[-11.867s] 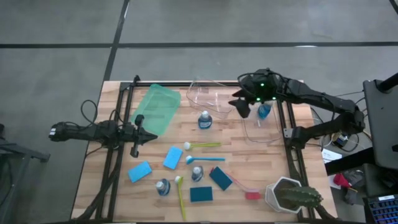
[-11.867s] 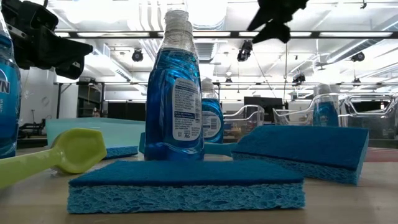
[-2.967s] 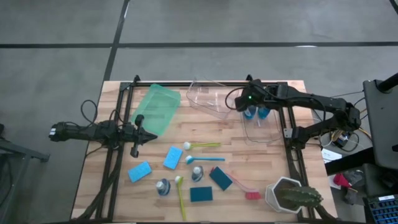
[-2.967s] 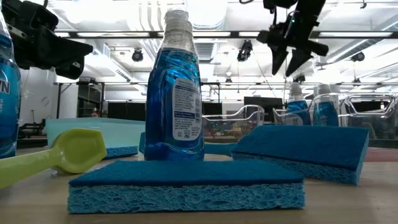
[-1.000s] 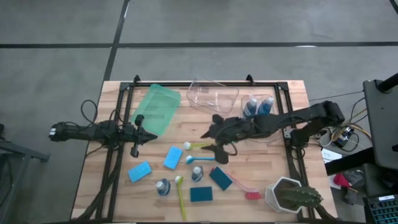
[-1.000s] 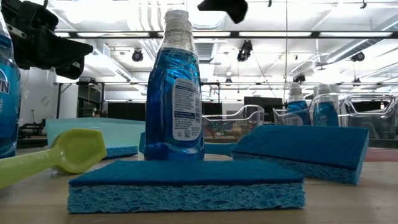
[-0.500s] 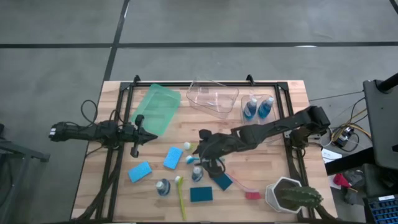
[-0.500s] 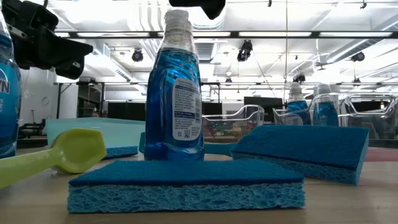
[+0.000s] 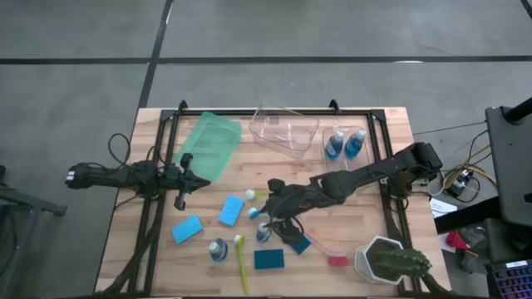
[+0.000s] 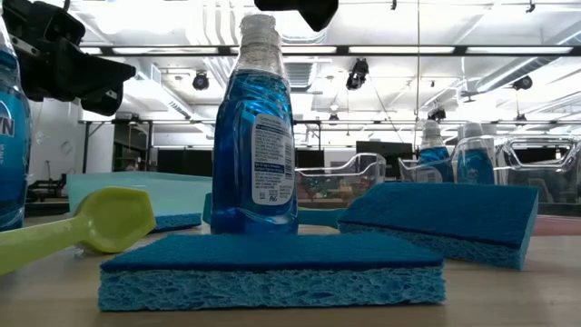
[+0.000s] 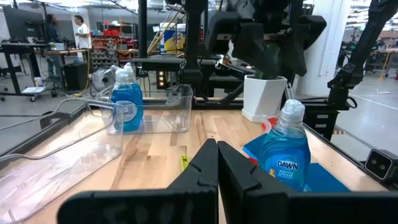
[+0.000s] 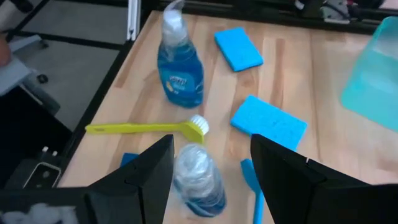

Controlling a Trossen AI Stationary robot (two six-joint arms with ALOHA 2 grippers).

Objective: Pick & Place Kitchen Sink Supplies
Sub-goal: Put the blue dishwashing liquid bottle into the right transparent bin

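My right claw [image 12: 211, 171] hangs open right over a soap bottle [image 12: 198, 180] standing directly below between my fingers, so I should drop straight down, keep its cap centred, and close gently without nudging the yellow brush [image 12: 149, 128] just beyond it.

The brand "DAWN" is read in the left wrist view on the blue label of a small clear plastic bottle of blue liquid with a pale cap [image 11: 285, 152] — the smaller print beneath it is not legible. In the low view, "WN" is seen on a cropped blue bottle at the frame's edge [image 10: 7, 136] — the back label of the central tall blue bottle [image 10: 254, 136] cannot be made out.
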